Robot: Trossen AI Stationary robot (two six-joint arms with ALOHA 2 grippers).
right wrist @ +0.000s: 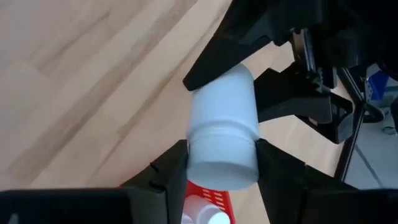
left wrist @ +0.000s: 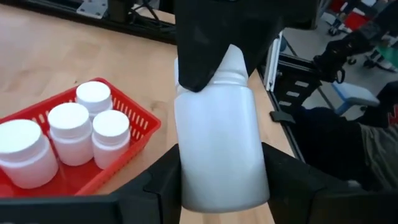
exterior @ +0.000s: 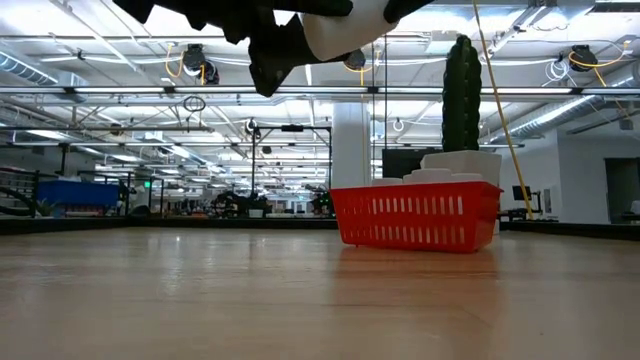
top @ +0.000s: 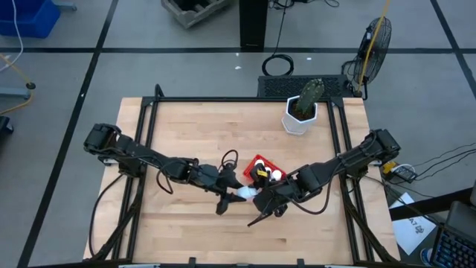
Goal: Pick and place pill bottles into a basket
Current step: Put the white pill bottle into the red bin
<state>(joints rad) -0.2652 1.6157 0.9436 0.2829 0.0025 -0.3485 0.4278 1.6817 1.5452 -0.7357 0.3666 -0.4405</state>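
Note:
One white pill bottle (top: 245, 192) hangs in the air just beside the red basket (top: 262, 168), on its near-left side. Both grippers are shut on it. My left gripper (left wrist: 221, 169) comes from the left and has its body. My right gripper (right wrist: 222, 165) comes from the right and has its cap end. In the low view the bottle (exterior: 345, 30) is high above the table. Several more white bottles (left wrist: 69, 132) stand upright inside the basket (left wrist: 134, 112). My left gripper pinches the bottle's body (left wrist: 186, 180) between its two fingers, on the half away from the cap. It comes from the table's left, and the bottle is clear of the table. My right gripper pinches the bottle's cap end (right wrist: 221, 168) between its two fingers, coming from the table's right. The bottle's body (right wrist: 221, 99) points away from it toward the left gripper.
A white pot with a green cactus-like plant (top: 300, 115) stands at the far right of the table, behind the basket in the low view (exterior: 462, 150). Bare wood lies on the near and left sides of the basket.

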